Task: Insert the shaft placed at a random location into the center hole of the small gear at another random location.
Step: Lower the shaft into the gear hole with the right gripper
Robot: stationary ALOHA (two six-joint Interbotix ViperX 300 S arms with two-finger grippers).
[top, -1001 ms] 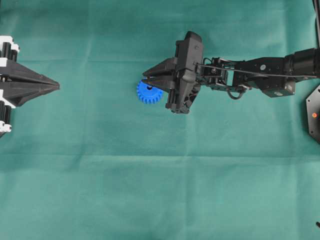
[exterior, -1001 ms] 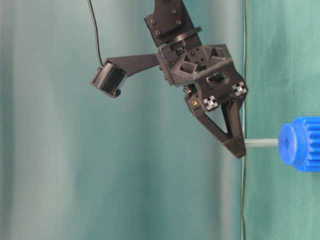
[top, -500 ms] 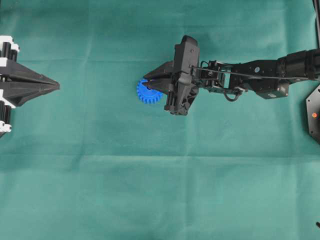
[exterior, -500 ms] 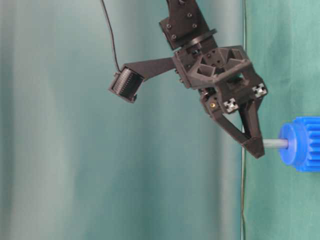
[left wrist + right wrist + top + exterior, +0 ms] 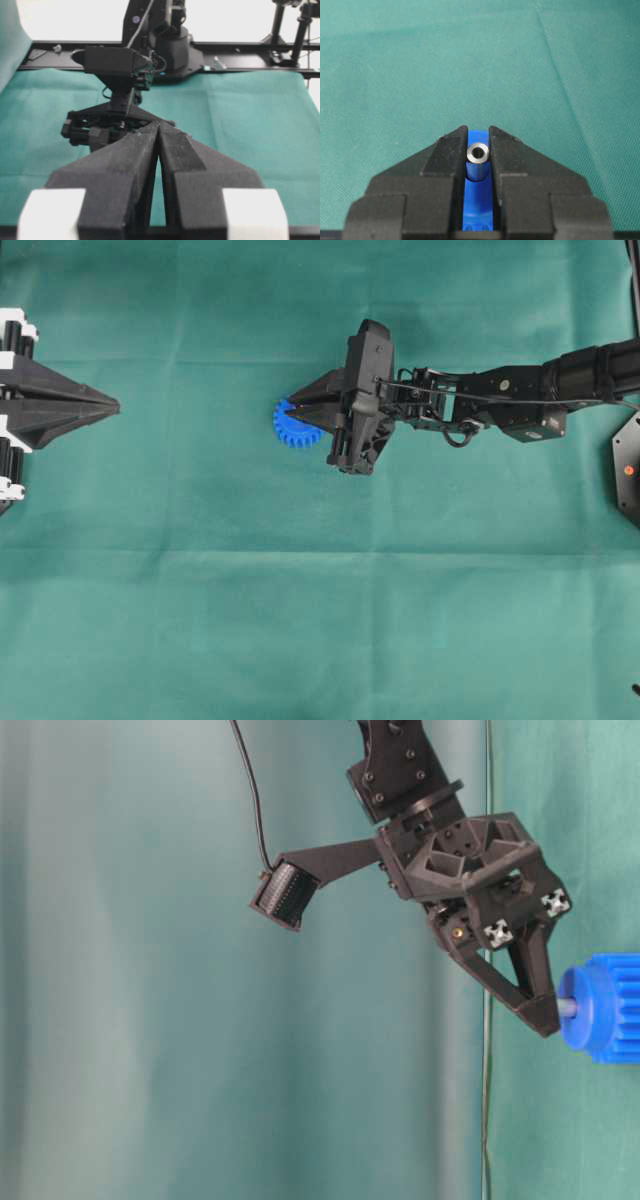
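Observation:
The blue small gear [image 5: 291, 431] lies flat on the green cloth, and it also shows in the table-level view [image 5: 605, 1008]. My right gripper [image 5: 298, 411] is shut on the shaft [image 5: 478, 153], a silvery pin held upright between the fingertips. In the table-level view only a short stub of the shaft [image 5: 568, 1007] shows between the right gripper [image 5: 547, 1017] and the hub, so the rest sits in the center hole, which is hidden. In the right wrist view the gear [image 5: 478, 200] lies directly under the pin. My left gripper [image 5: 108, 411] is shut and empty, far to the left.
The green cloth [image 5: 320, 620] covers the whole table. A black fixture [image 5: 628, 468] sits at the right edge. The left wrist view shows the left gripper [image 5: 159, 126] pointing at the right arm [image 5: 115, 60], with a black rail [image 5: 250, 47] behind.
My right gripper has moved down toward the gear with the shaft. The visible length of shaft between fingertip and hub has shrunk to a short stub. The left arm has not moved.

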